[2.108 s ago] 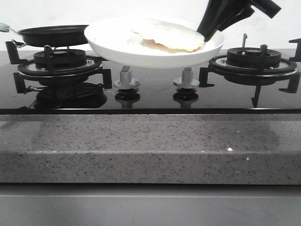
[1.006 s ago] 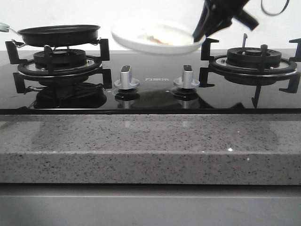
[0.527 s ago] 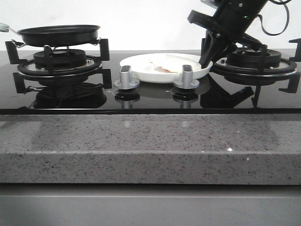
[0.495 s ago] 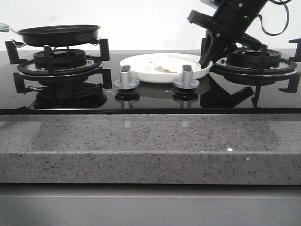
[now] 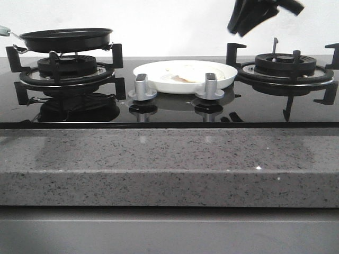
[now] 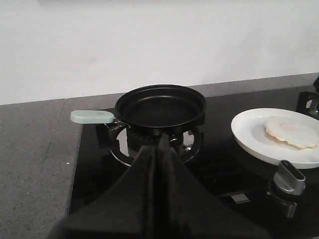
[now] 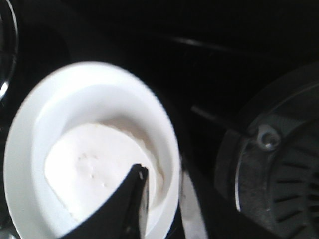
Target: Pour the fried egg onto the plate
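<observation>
The white plate (image 5: 185, 83) rests on the black glass hob between the two burners, behind the knobs. The fried egg (image 5: 181, 74) lies flat in it. My right gripper (image 5: 241, 27) hangs in the air above the plate's right rim, open and empty. In the right wrist view the plate (image 7: 30, 149) and egg (image 7: 89, 164) lie below its spread fingers (image 7: 135, 199). My left gripper (image 6: 162, 149) is shut and empty, hovering in front of the black pan (image 6: 160, 105). The left wrist view also shows the plate (image 6: 249, 137) and egg (image 6: 291, 132).
The empty black pan (image 5: 66, 38) sits on the left burner, its pale green handle (image 6: 92, 116) pointing left. The right burner grate (image 5: 286, 69) stands beside the plate. Two silver knobs (image 5: 142, 87) (image 5: 210, 86) stand in front of it. A grey speckled counter edge (image 5: 169, 164) runs along the front.
My right gripper carried the plate with the egg down onto the hob between the burners, let go of its rim and rose up and away. The pan has not moved.
</observation>
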Available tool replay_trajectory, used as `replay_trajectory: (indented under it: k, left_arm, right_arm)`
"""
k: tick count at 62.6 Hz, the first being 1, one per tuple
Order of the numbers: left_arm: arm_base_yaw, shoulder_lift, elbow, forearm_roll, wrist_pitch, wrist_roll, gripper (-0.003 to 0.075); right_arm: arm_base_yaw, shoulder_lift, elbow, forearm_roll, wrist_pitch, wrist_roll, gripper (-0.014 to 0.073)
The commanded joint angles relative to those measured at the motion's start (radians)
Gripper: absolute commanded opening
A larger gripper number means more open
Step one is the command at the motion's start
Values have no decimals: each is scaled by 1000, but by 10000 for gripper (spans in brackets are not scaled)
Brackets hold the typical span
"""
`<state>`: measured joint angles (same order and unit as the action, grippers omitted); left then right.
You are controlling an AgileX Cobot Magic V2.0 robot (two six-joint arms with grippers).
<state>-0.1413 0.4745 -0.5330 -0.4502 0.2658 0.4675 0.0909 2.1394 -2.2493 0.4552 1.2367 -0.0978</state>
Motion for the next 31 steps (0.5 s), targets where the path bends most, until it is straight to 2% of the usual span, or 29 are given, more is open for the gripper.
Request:
replay_trajectory:
  k: [1, 10, 23, 31]
  left_arm:
    - [-9, 5, -28, -19, -84, -9, -20]
    - [-9, 5, -28, -19, -84, -9, -20]
    - [-9, 5, -28, -19, -84, -9, -20]
    - [-9, 5, -28, -19, -80, -9, -20]
  right_arm:
    - [-13, -82, -47, 27, 102, 29, 125]
    - [-13, -127, -48, 27, 102, 29, -120]
    - [-9, -250, -36, -33, 105, 29, -108]
    - [16, -411, 96, -155, 99, 28, -108]
